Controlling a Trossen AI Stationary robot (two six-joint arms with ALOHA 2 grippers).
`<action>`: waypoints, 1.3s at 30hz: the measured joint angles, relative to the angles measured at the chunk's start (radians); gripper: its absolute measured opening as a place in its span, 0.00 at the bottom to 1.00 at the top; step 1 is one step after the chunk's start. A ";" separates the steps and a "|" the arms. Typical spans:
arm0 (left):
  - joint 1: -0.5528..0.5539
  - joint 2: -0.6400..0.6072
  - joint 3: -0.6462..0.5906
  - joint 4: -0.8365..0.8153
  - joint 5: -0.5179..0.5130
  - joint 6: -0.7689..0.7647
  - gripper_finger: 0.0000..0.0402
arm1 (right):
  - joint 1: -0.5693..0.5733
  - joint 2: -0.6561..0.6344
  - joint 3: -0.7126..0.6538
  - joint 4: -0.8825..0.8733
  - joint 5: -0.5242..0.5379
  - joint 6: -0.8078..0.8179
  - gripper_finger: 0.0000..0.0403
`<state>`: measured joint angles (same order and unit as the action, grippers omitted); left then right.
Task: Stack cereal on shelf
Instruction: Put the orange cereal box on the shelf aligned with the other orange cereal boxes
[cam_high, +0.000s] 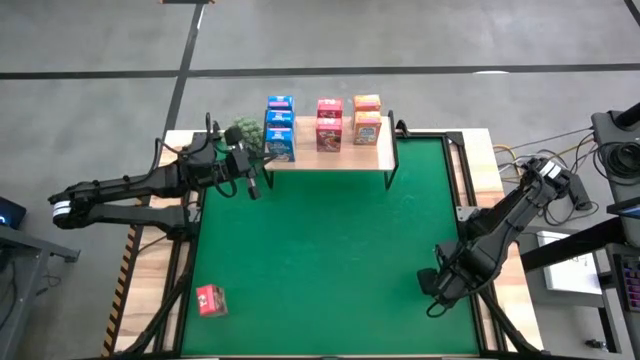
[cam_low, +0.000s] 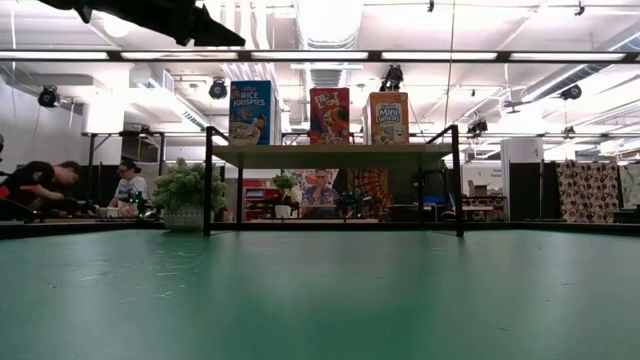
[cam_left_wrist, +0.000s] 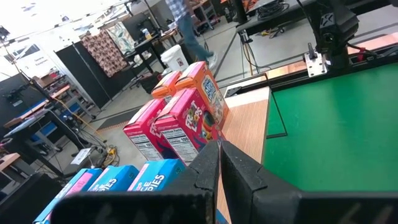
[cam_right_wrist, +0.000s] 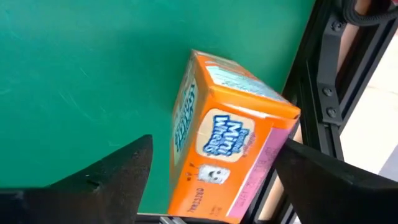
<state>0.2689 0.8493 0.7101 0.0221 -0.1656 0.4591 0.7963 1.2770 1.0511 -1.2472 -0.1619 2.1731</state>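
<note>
1. Right gripper (cam_high: 437, 290) first, seen from above: it hangs low by the table's right edge, toward the near right corner, and whatever it is working on is hidden under the arm. Left gripper (cam_high: 252, 180) sits at the far left, just beside the shelf (cam_high: 330, 158), which runs along the table's far edge. On the plank stand blue boxes (cam_high: 279, 128), pink-red boxes (cam_high: 329, 124) and orange boxes (cam_high: 366, 119). One stray red box (cam_high: 211, 300) lies near the near left corner of the green table (cam_high: 330, 250)

2. From table height, the shelf (cam_low: 330, 155) shows three front boxes standing upright: a Rice Krispies box (cam_low: 250, 113), a red box (cam_low: 329, 115) and a Mini Wheats box (cam_low: 388, 118). A plant (cam_low: 183, 192) sits by the shelf's left legs, with people working in the room behind

3. Left wrist camera: its fingers (cam_left_wrist: 208, 168) are pressed nearly together with nothing between them, aimed past the pink-red boxes (cam_left_wrist: 180, 124)

4. Right wrist camera: the fingers (cam_right_wrist: 118, 171) are spread wide around an orange Mini Wheats box (cam_right_wrist: 230, 149) lying tilted at the table's right edge, not yet pinched. I'd say the trick is to centre on the box, close squarely on its broad faces and lift straight, because it sits close to the black frame (cam_right_wrist: 323, 93) and a skewed grip could twist it or knock it off
</note>
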 joint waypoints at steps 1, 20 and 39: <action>0.000 0.000 0.000 0.000 0.000 0.000 0.00 | 0.000 0.000 0.000 0.000 0.005 0.000 0.75; 0.000 0.000 0.000 0.000 0.000 -0.001 0.00 | 0.000 0.000 0.000 0.002 0.006 -0.004 0.45; 0.000 0.000 0.000 0.000 0.000 -0.007 0.00 | -0.044 -0.012 0.112 -0.003 0.268 -0.082 0.41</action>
<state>0.2690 0.8490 0.7101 0.0219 -0.1657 0.4524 0.7520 1.2646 1.1629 -1.2505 0.1061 2.0916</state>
